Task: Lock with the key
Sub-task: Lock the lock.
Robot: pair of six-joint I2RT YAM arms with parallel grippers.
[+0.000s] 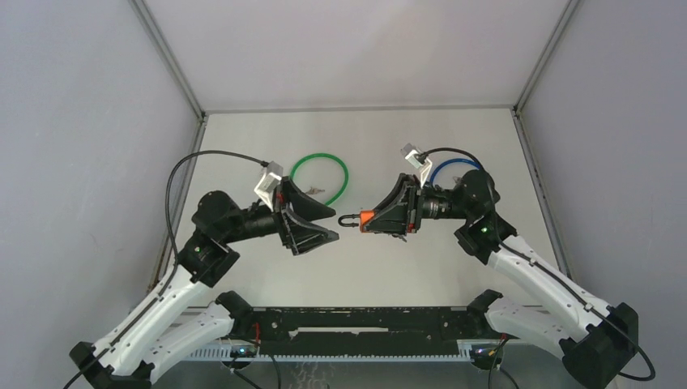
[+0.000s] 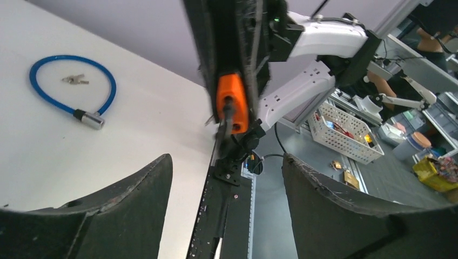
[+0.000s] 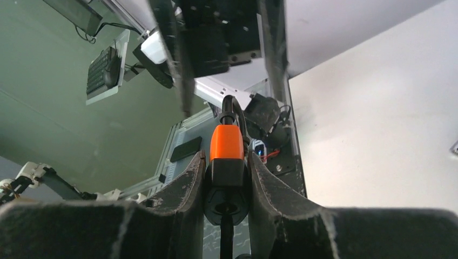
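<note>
Orange plastic lock (image 1: 366, 217) with black shackle (image 1: 348, 220), frame centre: probably light, rigid; grip its body. Right hand (image 1: 374, 219) grasps it; left hand (image 1: 334, 224) released.

Orange padlock (image 1: 366, 219) aloft, horizontal, black shackle (image 1: 347, 220) leftward

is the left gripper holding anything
No, the left gripper is open and empty; the orange lock sits clamped in the right gripper.

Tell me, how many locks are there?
3: a green loop beyond the left arm, a blue loop partly behind the right arm, an orange one held in the right gripper.
</note>
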